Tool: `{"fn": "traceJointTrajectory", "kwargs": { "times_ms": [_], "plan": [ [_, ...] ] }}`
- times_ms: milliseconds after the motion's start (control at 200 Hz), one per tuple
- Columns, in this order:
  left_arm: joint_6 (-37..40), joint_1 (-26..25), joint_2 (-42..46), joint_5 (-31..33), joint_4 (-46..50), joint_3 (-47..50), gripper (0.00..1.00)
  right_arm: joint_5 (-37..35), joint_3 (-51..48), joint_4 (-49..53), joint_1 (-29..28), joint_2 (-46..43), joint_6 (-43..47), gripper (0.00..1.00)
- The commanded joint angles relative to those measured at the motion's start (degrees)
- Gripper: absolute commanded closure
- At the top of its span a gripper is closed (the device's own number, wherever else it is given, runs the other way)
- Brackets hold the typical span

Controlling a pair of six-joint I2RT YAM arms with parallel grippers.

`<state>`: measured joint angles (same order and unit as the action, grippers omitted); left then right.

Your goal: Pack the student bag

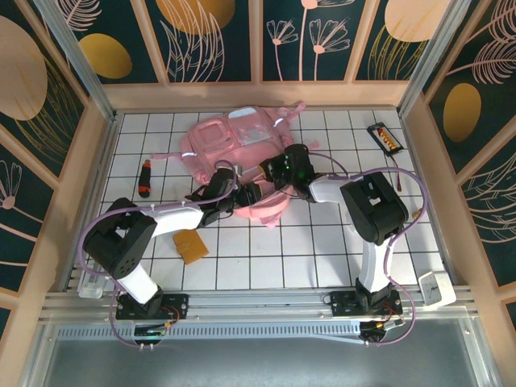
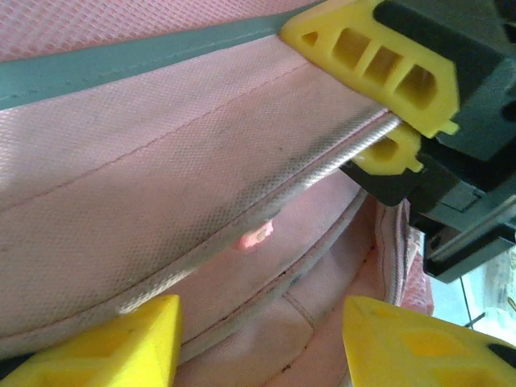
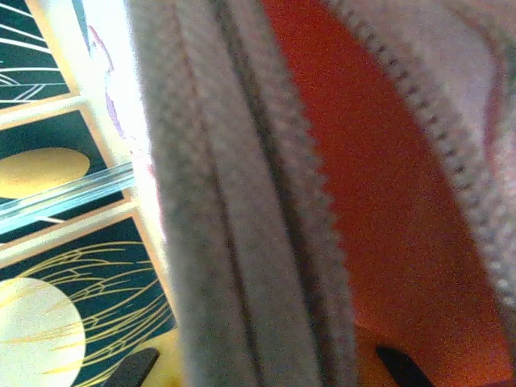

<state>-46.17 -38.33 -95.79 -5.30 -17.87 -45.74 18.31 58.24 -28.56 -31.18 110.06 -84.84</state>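
On the white gridded tabletop (image 1: 322, 242), a flat tan piece (image 1: 192, 246) lies nearest the arm bases, nearer than the left end effector (image 2: 260, 313) and to its left. The fingers (image 2: 121, 343) of the left end effector are spread apart at the near edge of the student bag (image 1: 218, 145). Pink fabric shows across the gap between them. I cannot tell whether they press on it.

Just beyond, and to the right, is the right end effector (image 2: 409, 133). Its yellow fingertips are pressed together on a pale piped seam at the bag's rim, pinching it. Its wrist camera looks along that rim, with a zipper (image 3: 419, 105) and a reddish interior close up.

The bag lies flat, reaching from both end effectors toward the far wall. Its front pockets face up and a strap trails at the far side.

A red-and-black stick-shaped tool (image 1: 145, 179) lies well to the left of the left end effector. A black tray with orange pieces (image 1: 384, 137) sits well apart, to the far right of the right end effector.
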Motion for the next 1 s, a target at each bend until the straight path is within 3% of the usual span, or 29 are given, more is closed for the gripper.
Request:
{"fn": "traceJointTrajectory", "kwargs": {
  "times_ms": [0, 225, 475, 510, 581, 641, 751, 781, 991],
  "plan": [
    [-1.07, -0.08, -2.08, 0.76, -1.60, -3.23, 0.47, 0.65, 2.70, -0.05, -1.90, -3.55, -0.13, 1.00],
    [-1.26, 0.19, -1.63, 6.85, 0.12, -4.06, 0.46, 1.21, 6.26, 6.59, -2.62, -5.42, -1.10, 1.00],
    [-2.62, 2.49, -4.61, 8.77, -0.47, -6.52, 0.46, -2.02, 5.02, 11.13, -5.12, -8.78, -2.89, 1.00],
    [-2.46, 2.88, -4.46, 9.09, -1.11, -6.29, 0.53, -2.82, 5.13, 12.06, -5.50, -9.21, -2.42, 1.00],
    [-1.52, 3.40, -3.94, 9.38, -1.43, -6.12, 0.79, -3.79, 5.22, 13.07, -5.43, -9.84, -1.66, 1.00],
    [0.01, 3.49, -3.41, 8.95, -0.55, -6.12, 0.92, -3.74, 5.09, 13.32, -4.87, -9.77, -1.34, 1.00],
    [2.28, 3.53, -0.56, 8.68, 0.69, -4.13, 0.94, -3.71, 5.04, 13.94, -3.50, -9.85, 0.39, 1.00],
    [2.86, 3.53, 0.38, 8.93, 0.41, -2.87, 1.00, -3.67, 5.17, 14.43, -3.05, -9.94, 1.30, 1.00],
    [12.71, 4.83, 9.09, 4.56, -8.78, 7.41, 1.00, -0.94, 4.95, 16.20, -1.25, -10.73, 5.12, 1.00]
  ]
}}
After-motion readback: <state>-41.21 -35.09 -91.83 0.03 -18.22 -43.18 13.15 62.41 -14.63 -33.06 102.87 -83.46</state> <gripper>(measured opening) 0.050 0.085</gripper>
